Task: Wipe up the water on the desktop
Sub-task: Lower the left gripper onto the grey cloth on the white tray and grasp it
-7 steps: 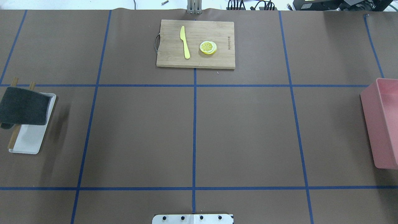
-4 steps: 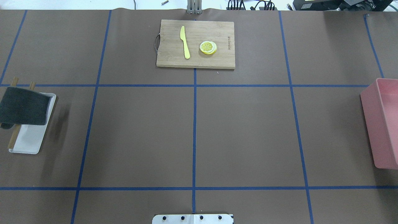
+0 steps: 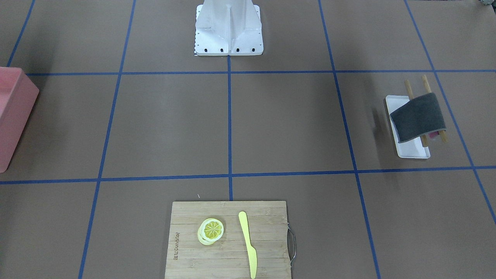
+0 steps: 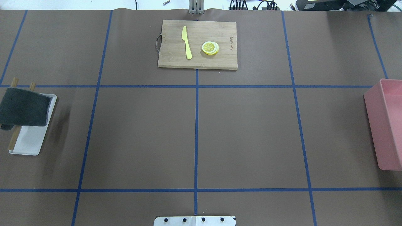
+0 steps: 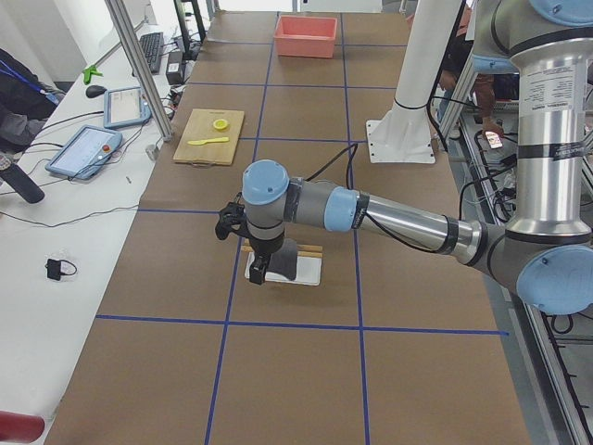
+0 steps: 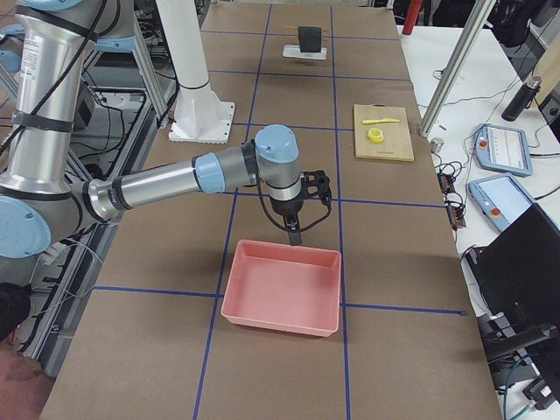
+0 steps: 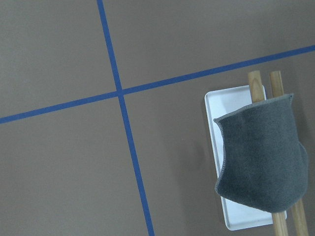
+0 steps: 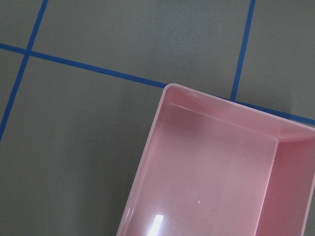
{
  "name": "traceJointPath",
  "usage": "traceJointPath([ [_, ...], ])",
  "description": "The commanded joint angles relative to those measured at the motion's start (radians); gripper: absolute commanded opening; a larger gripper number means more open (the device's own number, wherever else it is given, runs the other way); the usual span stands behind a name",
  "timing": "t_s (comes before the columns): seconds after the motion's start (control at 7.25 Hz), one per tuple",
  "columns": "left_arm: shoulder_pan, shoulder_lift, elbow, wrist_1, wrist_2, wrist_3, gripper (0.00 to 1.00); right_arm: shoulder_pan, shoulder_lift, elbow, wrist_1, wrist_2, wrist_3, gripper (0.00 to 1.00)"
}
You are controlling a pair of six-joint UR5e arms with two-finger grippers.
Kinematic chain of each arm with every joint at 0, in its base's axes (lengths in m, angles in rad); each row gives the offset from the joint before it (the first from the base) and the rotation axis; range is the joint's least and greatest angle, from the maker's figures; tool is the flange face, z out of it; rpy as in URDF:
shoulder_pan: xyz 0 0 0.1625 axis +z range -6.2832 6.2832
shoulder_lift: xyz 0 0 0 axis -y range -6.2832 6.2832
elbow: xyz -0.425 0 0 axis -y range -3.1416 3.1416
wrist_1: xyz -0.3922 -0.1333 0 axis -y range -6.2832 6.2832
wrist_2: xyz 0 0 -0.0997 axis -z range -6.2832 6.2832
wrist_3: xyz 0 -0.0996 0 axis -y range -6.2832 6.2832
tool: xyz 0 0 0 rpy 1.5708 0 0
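Observation:
The desktop (image 4: 251, 131) is a matte brown surface with a blue tape grid. I see no clear puddle on it. The right wrist view shows only a faint curved outline (image 8: 110, 145) beside the pink bin. A dark grey cloth (image 4: 25, 106) hangs over two wooden sticks (image 4: 14, 82) across a white tray (image 4: 29, 141) at the left edge. It also shows in the left wrist view (image 7: 261, 152). My left gripper (image 5: 259, 271) hangs high above that tray. My right gripper (image 6: 295, 236) hangs over the bin's far rim. I cannot tell whether either is open.
A pink bin (image 4: 388, 125) stands at the right edge, empty inside in the right wrist view (image 8: 147, 157). A bamboo cutting board (image 4: 176, 59) at the far middle carries a yellow knife (image 4: 187, 44) and lemon slices (image 4: 210, 48). The robot's white base (image 3: 228, 27) stands at the near middle.

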Motion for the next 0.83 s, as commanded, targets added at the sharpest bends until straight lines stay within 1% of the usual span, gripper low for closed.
traceJointPath([
  [0.0, -0.004, -0.044, 0.023, -0.118, -0.001, 0.001, 0.99, 0.001, -0.005, -0.003, 0.003, 0.005, -0.014, 1.00],
  [0.14, -0.010, -0.044, 0.024, -0.170, -0.001, 0.000, 0.99, 0.002, -0.003, -0.005, 0.003, 0.007, -0.014, 1.00],
  [0.41, -0.009, -0.068, 0.043, -0.174, -0.002, -0.006, 0.99, 0.002, 0.003, -0.002, 0.003, 0.009, 0.012, 1.00],
  [0.69, -0.002, -0.064, 0.069, -0.182, -0.004, -0.026, 0.99, 0.001, 0.007, -0.002, 0.003, 0.010, 0.060, 1.00],
])
